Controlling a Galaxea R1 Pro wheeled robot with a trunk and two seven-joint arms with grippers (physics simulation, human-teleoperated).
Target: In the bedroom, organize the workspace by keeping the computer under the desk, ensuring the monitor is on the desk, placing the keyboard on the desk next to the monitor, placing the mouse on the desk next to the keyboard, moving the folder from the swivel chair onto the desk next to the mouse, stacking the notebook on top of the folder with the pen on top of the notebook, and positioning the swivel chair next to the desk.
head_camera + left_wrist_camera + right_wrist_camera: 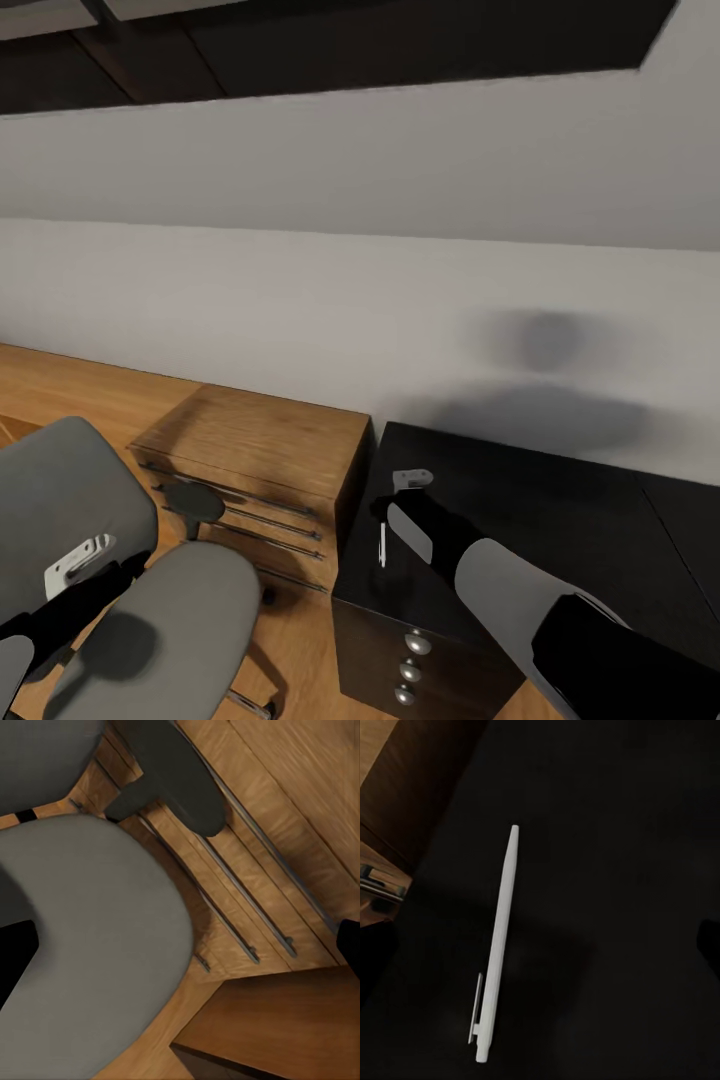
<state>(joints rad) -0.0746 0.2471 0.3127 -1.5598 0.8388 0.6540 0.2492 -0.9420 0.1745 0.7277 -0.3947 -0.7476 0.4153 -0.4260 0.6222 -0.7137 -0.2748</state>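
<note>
A thin white pen (382, 545) (497, 945) lies flat on the black desk (560, 500), near its left end above the drawers with round silver knobs. My right gripper (393, 505) (540, 945) hovers open just above the pen, one dark fingertip (375, 952) on each side of it, touching nothing. The grey swivel chair (170, 620) (90, 945) stands at lower left, its black armrest (195, 503) close to the cabinet. Over the chair seat my left gripper (118, 572) hangs open with nothing held.
A light wooden drawer cabinet (260, 440) (285, 855) with long metal handles stands between the chair and the desk's left end. A plain white wall runs behind everything. Wooden floor (70, 385) shows at the left.
</note>
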